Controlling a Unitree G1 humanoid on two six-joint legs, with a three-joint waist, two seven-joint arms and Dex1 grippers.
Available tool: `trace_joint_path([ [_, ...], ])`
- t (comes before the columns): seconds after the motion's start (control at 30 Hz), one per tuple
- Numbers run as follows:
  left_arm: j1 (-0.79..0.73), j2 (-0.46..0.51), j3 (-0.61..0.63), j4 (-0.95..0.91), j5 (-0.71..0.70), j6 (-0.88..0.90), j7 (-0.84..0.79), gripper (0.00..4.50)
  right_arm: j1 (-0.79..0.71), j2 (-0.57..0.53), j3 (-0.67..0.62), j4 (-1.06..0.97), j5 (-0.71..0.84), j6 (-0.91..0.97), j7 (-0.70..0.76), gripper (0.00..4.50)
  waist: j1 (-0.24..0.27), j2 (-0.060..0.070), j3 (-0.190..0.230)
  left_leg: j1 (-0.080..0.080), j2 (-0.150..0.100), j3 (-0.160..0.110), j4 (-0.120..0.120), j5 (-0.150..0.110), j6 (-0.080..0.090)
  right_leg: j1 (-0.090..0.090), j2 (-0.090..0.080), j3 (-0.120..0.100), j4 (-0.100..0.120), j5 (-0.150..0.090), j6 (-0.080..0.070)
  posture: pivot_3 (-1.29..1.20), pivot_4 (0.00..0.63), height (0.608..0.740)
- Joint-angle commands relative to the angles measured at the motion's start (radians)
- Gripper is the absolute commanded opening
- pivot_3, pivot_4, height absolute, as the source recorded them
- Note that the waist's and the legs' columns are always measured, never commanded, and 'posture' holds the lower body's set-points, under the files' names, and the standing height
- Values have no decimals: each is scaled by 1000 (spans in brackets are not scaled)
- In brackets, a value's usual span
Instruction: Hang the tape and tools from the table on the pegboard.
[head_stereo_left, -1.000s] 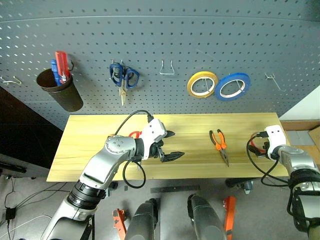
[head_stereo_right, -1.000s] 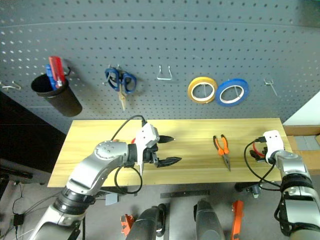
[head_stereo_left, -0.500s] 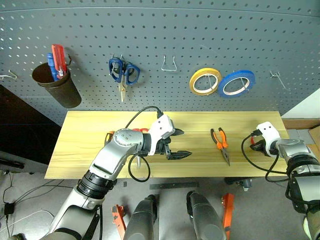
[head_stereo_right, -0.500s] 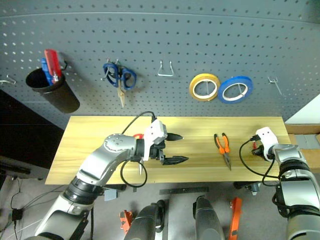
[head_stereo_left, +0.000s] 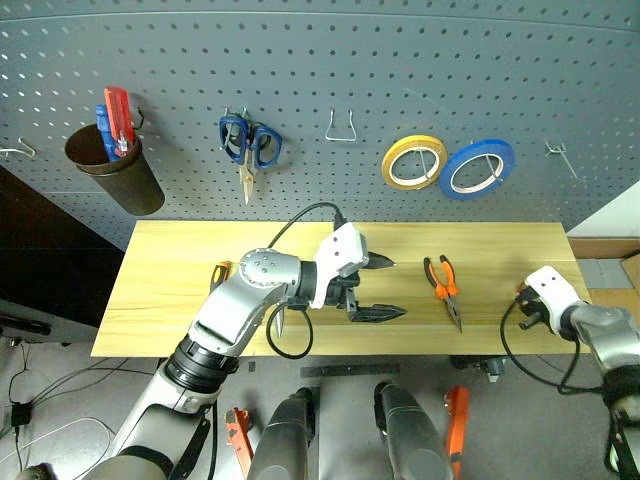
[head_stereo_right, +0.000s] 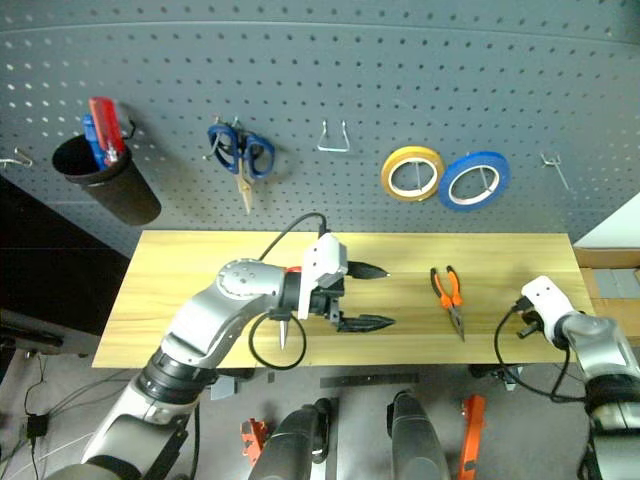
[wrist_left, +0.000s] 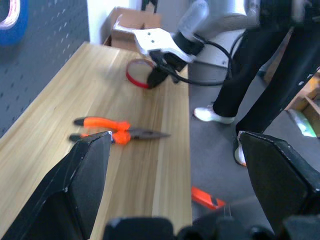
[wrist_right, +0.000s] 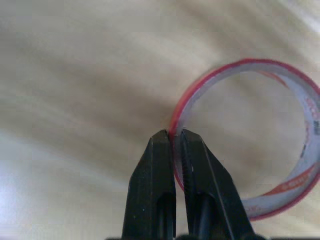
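Observation:
My right gripper (wrist_right: 172, 135) is shut on the rim of the red tape (wrist_right: 245, 63) near the right end of the table (head_stereo_left: 170, 262). The left wrist view shows that gripper (wrist_left: 155, 77) holding the tape (wrist_left: 136, 75) tilted just over the wood. My left gripper (head_stereo_left: 388, 288) hangs open above the table's middle, pointing right at the orange-handled pliers (head_stereo_left: 441, 285). The screwdriver's orange handle (head_stereo_left: 218, 272) peeks out behind my left arm. A bit of red scissors handle (head_stereo_right: 292, 270) shows beside that arm. The pegboard (head_stereo_left: 420, 60) rises behind the table.
On the pegboard hang blue scissors (head_stereo_left: 248, 145), a yellow ring (head_stereo_left: 413, 162), a blue ring (head_stereo_left: 476, 168) and a dark cup (head_stereo_left: 112, 172) holding tools. Bare hooks (head_stereo_left: 341, 127) (head_stereo_left: 558, 155) stand between and beside them. A person's legs (wrist_left: 260, 65) are past the table's right end.
My right gripper has shut on the tape's rim and drawn back toward the table's front edge. My left gripper, still open, has shifted right toward the pliers.

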Motion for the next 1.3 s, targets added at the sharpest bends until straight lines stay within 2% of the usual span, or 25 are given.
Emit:
trace_joint_path([
  [0.03,-37,-36,10,-24,-15,-28,11,4378,151,-17,-166,-456,26,118,-60,44,-3,3,1,-2,0,1,1,0,0,-2,0,1,1,0,0,-163,360,740],
  [0.17,-67,-72,16,13,0,-71,22,4378,267,79,-258,-850,-18,173,-190,44,-4,3,2,-7,3,0,5,0,0,-7,3,0,4,1,2,-185,365,740],
  [0.27,-83,-85,25,37,-1,-89,30,4378,279,132,-237,-1011,-74,157,-270,44,-3,4,2,-7,3,0,8,0,0,-6,3,1,4,-2,7,-201,368,740],
  [0.37,-99,-98,28,57,-3,-100,30,4378,208,164,-182,-1079,-109,132,-319,44,-5,4,2,-9,2,0,11,0,0,-6,3,1,3,0,9,-211,369,740],
  [0.47,-110,-104,22,74,2,-113,21,4378,89,174,-188,-977,-90,100,-346,44,-9,5,3,-9,2,2,12,1,2,-6,3,2,2,2,9,-210,369,740],
  [0.77,-121,-124,23,112,13,-131,25,4378,-221,173,-214,-369,10,-104,-364,44,-10,5,3,-11,1,1,11,0,3,-8,1,1,2,6,2,-186,357,740],
  [0.9,-112,-122,26,106,16,-129,32,4378,-272,188,-219,-248,39,-143,-384,44,-9,5,3,-15,1,2,11,0,4,-11,1,1,1,6,2,-171,351,740],
  [1.0,-98,-113,30,96,19,-127,35,4378,-246,227,-225,-282,79,-127,-386,44,-7,5,3,-16,1,1,12,-1,5,-12,1,1,1,6,2,-166,349,740],
  [1.1,-85,-102,39,94,18,-129,39,4378,-166,251,-215,-388,79,-113,-398,635,-3,5,3,-16,1,1,12,-1,5,-12,1,1,2,6,2,-164,348,740],
  [1.3,-49,-30,60,118,28,-163,8,4378,38,275,-210,-660,62,1,-420,2742,-1,6,3,-16,0,0,13,-1,5,-12,1,1,2,6,2,-172,344,740],
])
